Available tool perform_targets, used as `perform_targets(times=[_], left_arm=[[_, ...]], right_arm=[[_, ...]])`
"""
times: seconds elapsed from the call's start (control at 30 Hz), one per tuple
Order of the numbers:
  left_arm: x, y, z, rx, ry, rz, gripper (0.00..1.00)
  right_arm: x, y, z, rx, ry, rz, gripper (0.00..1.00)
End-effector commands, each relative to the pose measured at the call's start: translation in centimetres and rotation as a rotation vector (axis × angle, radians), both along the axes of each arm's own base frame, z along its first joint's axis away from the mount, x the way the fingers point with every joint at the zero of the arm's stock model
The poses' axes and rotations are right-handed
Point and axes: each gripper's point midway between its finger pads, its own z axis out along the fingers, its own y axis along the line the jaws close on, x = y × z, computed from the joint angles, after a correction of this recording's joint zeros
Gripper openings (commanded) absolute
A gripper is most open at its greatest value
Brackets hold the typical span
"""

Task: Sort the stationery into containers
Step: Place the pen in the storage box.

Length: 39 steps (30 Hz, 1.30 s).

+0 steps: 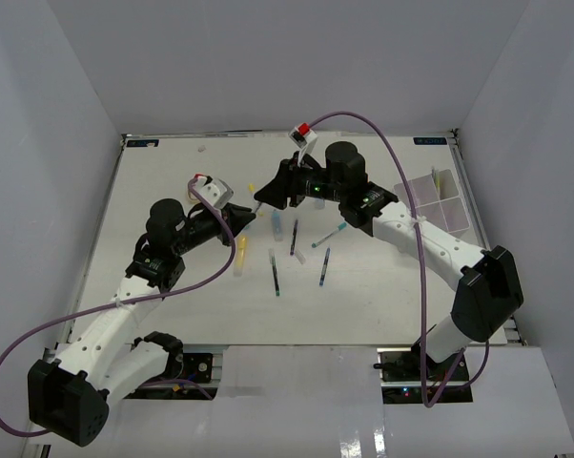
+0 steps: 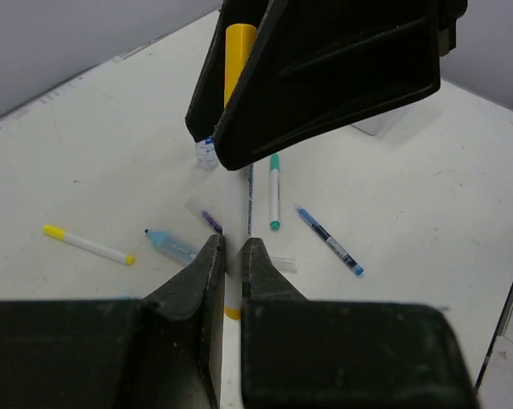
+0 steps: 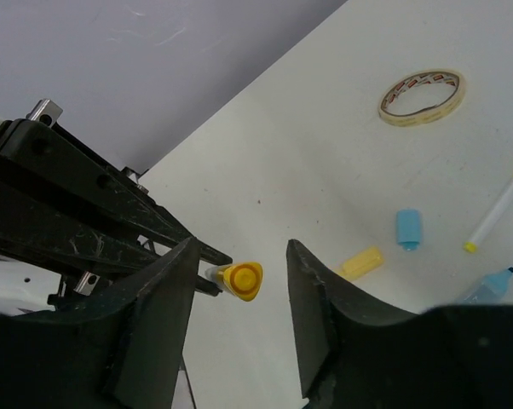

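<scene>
My left gripper (image 1: 247, 212) (image 2: 231, 247) is shut on the clear barrel of a yellow tube (image 2: 239, 51), held above the table's middle. The tube's yellow end (image 3: 242, 281) points between the fingers of my right gripper (image 1: 261, 197) (image 3: 241, 245), which stands open around it with a gap on each side. Those right fingers (image 2: 342, 77) loom over the tube in the left wrist view. The white divided containers box (image 1: 435, 205) sits at the far right. Loose stationery lies below: a teal-capped pen (image 2: 274, 192), a blue pen (image 2: 329, 241) and a yellow-tipped marker (image 2: 86, 245).
A tape roll (image 3: 421, 96), a blue cap (image 3: 408, 228) and a yellow cap (image 3: 361, 262) lie on the table. Dark pens (image 1: 275, 272) and a yellow marker (image 1: 240, 250) lie in front of the grippers. White walls enclose the table on three sides.
</scene>
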Motion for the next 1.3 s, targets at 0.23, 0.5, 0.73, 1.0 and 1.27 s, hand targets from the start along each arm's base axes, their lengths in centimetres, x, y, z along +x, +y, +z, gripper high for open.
perform_targets(times=[0.23, 0.5, 0.73, 1.0, 1.27], left_arm=[[0.4, 0.0, 0.1, -0.027, 0.019, 0.031, 0.22], [2.2, 1.6, -0.7, -0.032, 0.076, 0.183, 0.94], [5.8, 5.1, -5.0, 0.055, 0.289, 0.487, 0.98], [6.9, 7.0, -7.1, 0.102, 0.354, 0.628, 0.98], [7.3, 7.2, -8.0, 0.116, 0.395, 0.661, 0.98]], right_arm=[[-0.1, -0.4, 2.0, 0.026, -0.068, -0.025, 0.13], [3.9, -8.7, -0.6, -0.135, -0.101, -0.367, 0.08], [9.0, -26.1, -2.7, -0.374, -0.161, -0.908, 0.08], [12.8, -37.6, -3.8, -0.511, -0.120, -1.236, 0.08], [16.8, -38.5, -7.2, -0.555, -0.037, -1.209, 0.08]])
